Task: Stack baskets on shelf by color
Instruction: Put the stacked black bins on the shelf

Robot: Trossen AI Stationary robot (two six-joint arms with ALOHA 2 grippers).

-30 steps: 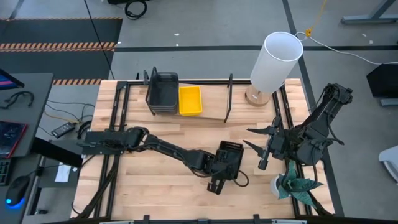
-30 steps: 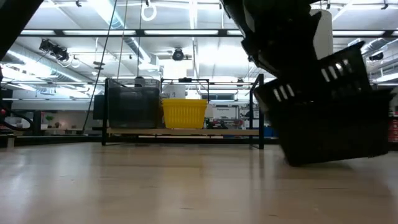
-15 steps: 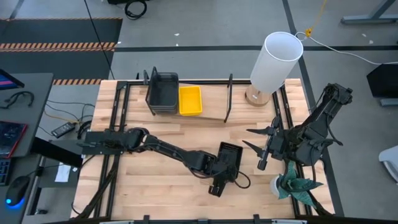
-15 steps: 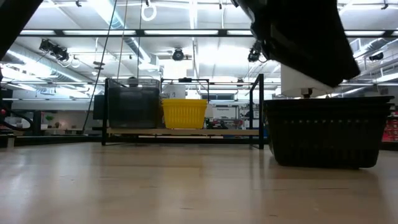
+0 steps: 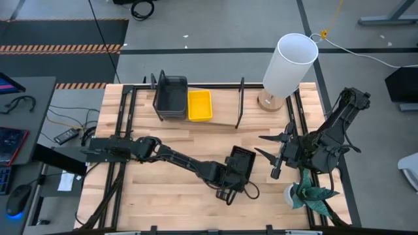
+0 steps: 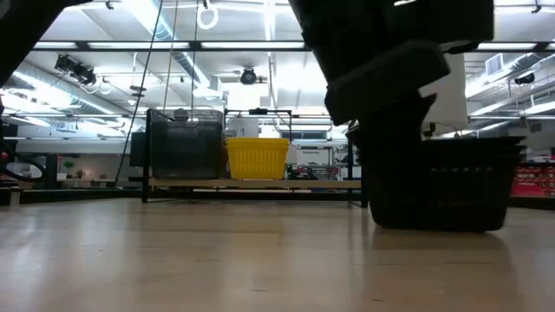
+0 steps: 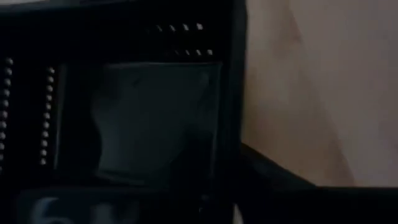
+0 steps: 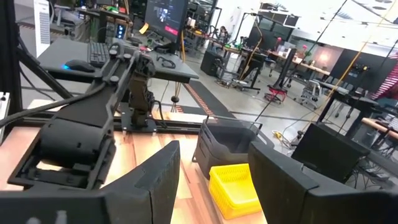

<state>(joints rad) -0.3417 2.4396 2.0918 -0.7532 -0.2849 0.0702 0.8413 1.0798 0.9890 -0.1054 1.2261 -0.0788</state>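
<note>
A black slotted basket (image 5: pixel 241 162) sits flat on the table right of centre, also seen in the low view (image 6: pixel 451 186). My left gripper (image 5: pixel 228 185) is low over its near end. Its wrist view looks down into the basket's floor (image 7: pixel 155 118), with the basket's side wall (image 7: pixel 231 93) running through the picture. The shelf (image 5: pixel 219 123) stands at the far edge and carries stacked grey baskets (image 5: pixel 170 96) and a yellow basket (image 5: pixel 200 104) side by side. My right gripper (image 5: pixel 271 151) hovers open, to the right of the black basket.
A lamp with a tall white shade (image 5: pixel 290 62) stands at the far right corner. A small potted plant (image 5: pixel 307 192) sits at the near right, under the right arm. Bare wood (image 5: pixel 163 189) lies between the shelf and the near edge, left of the basket.
A second ago the black basket was tipped, with one end raised off the table. It has dropped and now lies flat. The left gripper has since come down low at the basket's near end. The right arm has kept still.
</note>
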